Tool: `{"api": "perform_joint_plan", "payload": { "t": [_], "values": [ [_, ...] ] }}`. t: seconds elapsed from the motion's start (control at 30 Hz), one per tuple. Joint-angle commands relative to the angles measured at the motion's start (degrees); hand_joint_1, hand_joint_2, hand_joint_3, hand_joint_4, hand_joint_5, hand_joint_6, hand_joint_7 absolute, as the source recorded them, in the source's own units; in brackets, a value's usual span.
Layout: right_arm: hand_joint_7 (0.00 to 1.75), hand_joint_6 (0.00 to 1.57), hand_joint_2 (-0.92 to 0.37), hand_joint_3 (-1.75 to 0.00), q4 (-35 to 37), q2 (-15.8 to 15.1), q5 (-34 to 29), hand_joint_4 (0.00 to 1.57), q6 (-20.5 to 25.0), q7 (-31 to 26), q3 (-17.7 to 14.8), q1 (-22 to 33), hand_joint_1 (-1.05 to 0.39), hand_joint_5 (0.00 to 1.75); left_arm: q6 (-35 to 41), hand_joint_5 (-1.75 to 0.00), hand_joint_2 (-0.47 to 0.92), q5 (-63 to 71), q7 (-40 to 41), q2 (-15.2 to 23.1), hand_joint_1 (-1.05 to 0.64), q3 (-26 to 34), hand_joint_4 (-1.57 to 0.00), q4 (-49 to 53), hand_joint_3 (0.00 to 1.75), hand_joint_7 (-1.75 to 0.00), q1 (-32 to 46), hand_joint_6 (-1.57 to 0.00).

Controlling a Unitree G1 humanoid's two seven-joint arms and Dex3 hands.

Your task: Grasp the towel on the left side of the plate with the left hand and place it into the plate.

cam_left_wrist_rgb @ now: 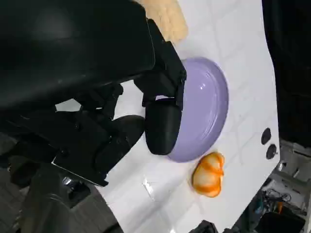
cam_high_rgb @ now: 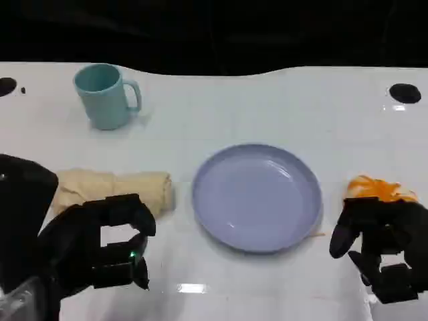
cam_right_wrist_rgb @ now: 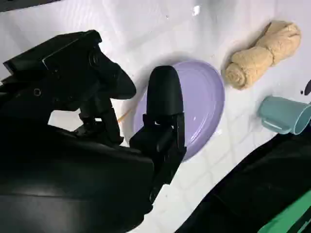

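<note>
Two black hands sit at the near edge of a white tabletop (cam_high_rgb: 221, 114). The left hand (cam_high_rgb: 100, 244) is low at the near left, its fingers (cam_high_rgb: 130, 214) curled but apart, with nothing between them; it holds nothing. Just beyond it lies the towel (cam_high_rgb: 114, 190), a cream-coloured roll stretched sideways, resting on the tabletop to the left of the plate (cam_high_rgb: 257, 197) and close to its rim without clearly touching it. The hand's fingertips sit just in front of the towel; from the head view it is hard to say whether they touch it.

The plate is lavender, round and shallow, and nothing lies in it. In the left wrist view the plate (cam_left_wrist_rgb: 204, 111) shows beyond the left hand's fingers (cam_left_wrist_rgb: 163, 126), with one end of the towel (cam_left_wrist_rgb: 167, 19) beside the hand's shell.

The right hand (cam_high_rgb: 381, 251) is at the near right, fingers spread and gripping nothing. Just behind it lies an orange object (cam_high_rgb: 378, 189) with pale patches, on the tabletop to the right of the plate. The right wrist view shows the plate (cam_right_wrist_rgb: 204, 104) past that hand's fingers (cam_right_wrist_rgb: 165, 97), the towel (cam_right_wrist_rgb: 262, 53) farther on, and a teal mug (cam_right_wrist_rgb: 284, 114) near the towel.

In the head view the teal mug (cam_high_rgb: 103, 93) stands upright at the far left, handle toward the right, well apart from the towel.
</note>
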Motion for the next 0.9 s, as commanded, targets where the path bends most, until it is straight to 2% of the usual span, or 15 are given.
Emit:
{"api": "perform_joint_plan", "payload": {
  "t": [0.03,0.7,0.77,0.9],
  "values": [
    [1.50,0.68,-0.56,-1.10,-0.82,-1.04,-0.17,0.71,-0.14,0.19,-0.27,-0.25,0.04,1.73,-1.56,-1.75,0.61,0.04,-1.06,1.45,-0.07,0.07,-0.80,-0.94,1.19,-1.63,0.71,-0.69],
    [1.48,0.70,-0.54,-1.14,-0.52,-1.37,0.41,0.72,-1.98,0.47,-0.52,0.03,0.05,1.72,-1.14,-1.75,0.60,0.56,-0.05,1.27,-0.06,0.25,-0.78,-1.89,1.21,-1.60,0.67,-0.70],
    [1.47,0.70,-0.53,-1.15,-0.67,-1.37,0.35,0.72,-1.89,0.45,-0.40,0.05,0.05,1.72,-1.10,-1.75,0.61,0.83,0.27,1.30,-0.06,0.26,-0.74,-2.01,1.19,-1.57,0.59,-0.70],
    [1.47,0.70,-0.53,-1.14,-1.15,-1.49,-0.03,0.72,-1.40,0.39,-0.02,0.07,0.04,1.72,-3.05,-1.65,0.59,2.92,0.38,2.26,-0.06,-0.69,-0.64,-2.72,1.13,-1.37,0.96,-0.65]
  ]
}}
